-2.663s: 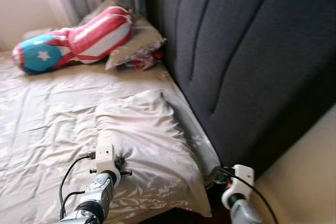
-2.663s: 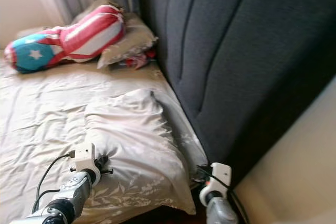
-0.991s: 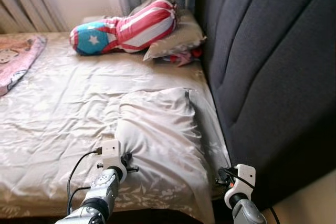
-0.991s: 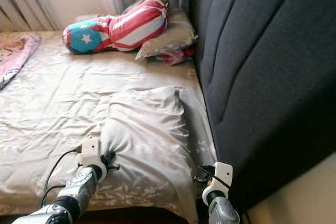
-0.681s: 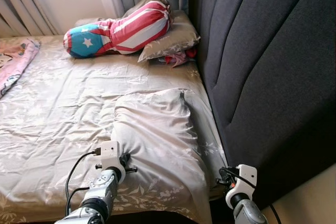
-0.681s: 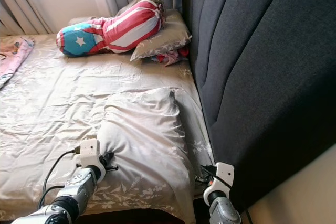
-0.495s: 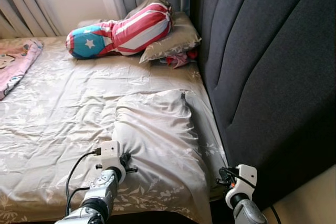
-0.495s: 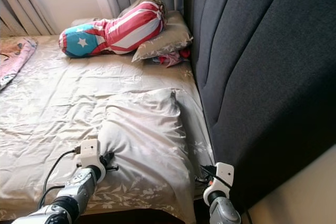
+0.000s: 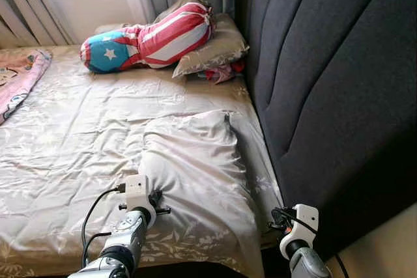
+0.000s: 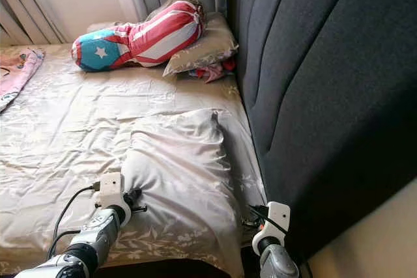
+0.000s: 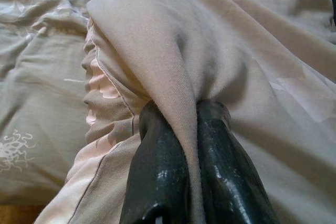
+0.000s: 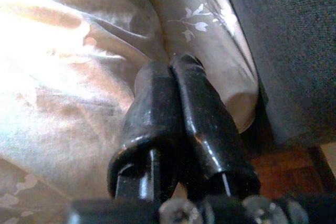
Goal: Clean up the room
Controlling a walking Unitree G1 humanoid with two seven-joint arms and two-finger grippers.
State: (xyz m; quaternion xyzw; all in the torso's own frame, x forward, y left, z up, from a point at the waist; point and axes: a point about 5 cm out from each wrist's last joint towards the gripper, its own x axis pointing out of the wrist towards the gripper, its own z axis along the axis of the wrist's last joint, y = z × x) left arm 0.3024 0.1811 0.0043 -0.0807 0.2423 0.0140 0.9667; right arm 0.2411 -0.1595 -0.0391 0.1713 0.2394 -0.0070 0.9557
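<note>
Head views: the pillow (image 9: pixel 195 174) lies ahead of both grippers, near the headboard (image 9: pixel 326 96). Left wrist: left gripper (image 11: pixel 190 116) pinches only a fabric fold, which may slip free. Right wrist: right gripper (image 12: pixel 170 77) is pressed together, empty, beside the pillow's corner

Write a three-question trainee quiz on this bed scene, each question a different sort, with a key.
1. True or false: the left tool has a fold of the pale pillow pinched between its fingers.
2. Multiple choice: what lies on top of the far pillow by the curtains? A) a folded towel B) a star-and-stripes bolster C) a laptop
3. Fill in: the pink blanket lies at the bed's ____ edge, as the robot sees it.

Key
1. True; cloth runs between the two fingers in the left wrist view.
2. B
3. Left. The right tool, shut, sits low beside the dark headboard.
</note>
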